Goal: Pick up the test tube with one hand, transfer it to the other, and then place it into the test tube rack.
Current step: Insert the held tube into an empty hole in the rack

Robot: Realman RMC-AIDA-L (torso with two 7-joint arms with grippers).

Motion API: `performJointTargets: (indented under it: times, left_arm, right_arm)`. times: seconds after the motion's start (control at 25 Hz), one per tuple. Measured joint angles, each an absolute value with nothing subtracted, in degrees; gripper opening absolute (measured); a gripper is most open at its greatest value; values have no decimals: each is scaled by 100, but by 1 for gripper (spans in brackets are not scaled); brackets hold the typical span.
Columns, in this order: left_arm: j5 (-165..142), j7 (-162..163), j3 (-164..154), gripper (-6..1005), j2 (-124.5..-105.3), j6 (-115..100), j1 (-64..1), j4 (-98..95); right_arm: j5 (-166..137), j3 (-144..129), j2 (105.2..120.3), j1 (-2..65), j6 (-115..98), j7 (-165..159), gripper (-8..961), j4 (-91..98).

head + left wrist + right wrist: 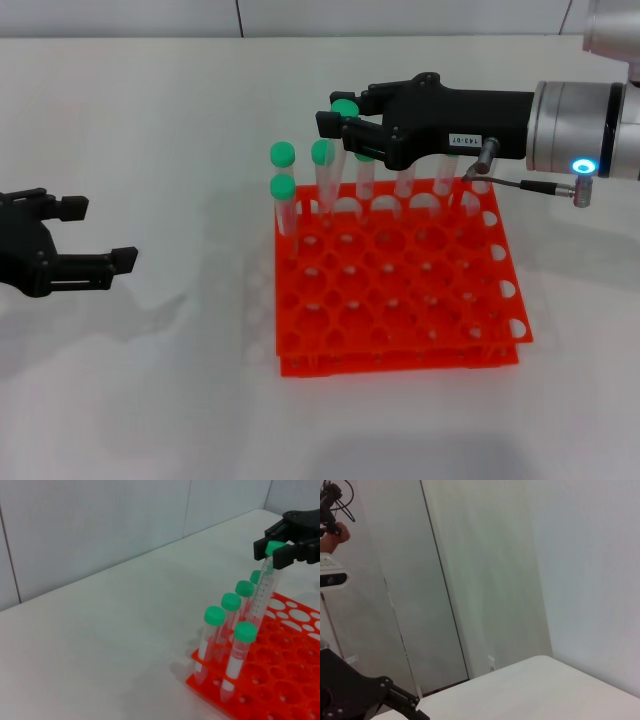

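Right hand (pixel 338 118) clamps test tube (pixel 263 587) over rack (pixel 420 300); left hand (pixel 95 235) apart.

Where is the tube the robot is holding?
In the head view, the test tube hangs in the right end effector, over the orange rack's far row.

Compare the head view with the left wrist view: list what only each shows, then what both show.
Head view only: the left hand, open and idle over the table left of the rack, and the right arm's blue ring.

Left wrist view only: the higher part of the grey wall panels behind the table.

Both: the orange rack, the capped tubes standing in it, and the right hand gripping a tube above the rack.
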State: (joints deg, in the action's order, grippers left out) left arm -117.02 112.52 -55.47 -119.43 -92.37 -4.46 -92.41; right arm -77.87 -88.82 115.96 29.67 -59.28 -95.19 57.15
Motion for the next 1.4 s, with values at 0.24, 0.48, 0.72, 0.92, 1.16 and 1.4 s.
performJointTargets:
  times: [0.24,0.48,0.72,0.92,1.16,1.4]
  left_arm:
    - [-11721,11227,-5568,873,-11937,-9291,-474,-9169]
    - [-11723,11081,-5559,873,-11935,-9261,-393,-9056]
    - [-11739,11045,-5573,872,-11926,-9256,-442,-8845]
    - [-11739,11017,-5572,871,-11926,-9254,-449,-8842]
    - [-11714,11015,-5593,868,-11926,-9254,-448,-8842]
    - [-11710,11013,-5607,866,-11933,-9254,-448,-8841]
  right_arm:
    - [-7774,-8885,11592,2968,-5934,-9525,258,5673]
    - [-7763,-8944,11592,2971,-5952,-9570,257,5633]
    - [-7760,-8999,11592,2971,-5939,-9586,257,5633]
    - [-7760,-9013,11595,2971,-5900,-9589,258,5599]
    - [-7760,-9140,11600,2971,-5750,-9589,258,5573]
    - [-7760,-9214,11601,2971,-5688,-9588,257,5572]
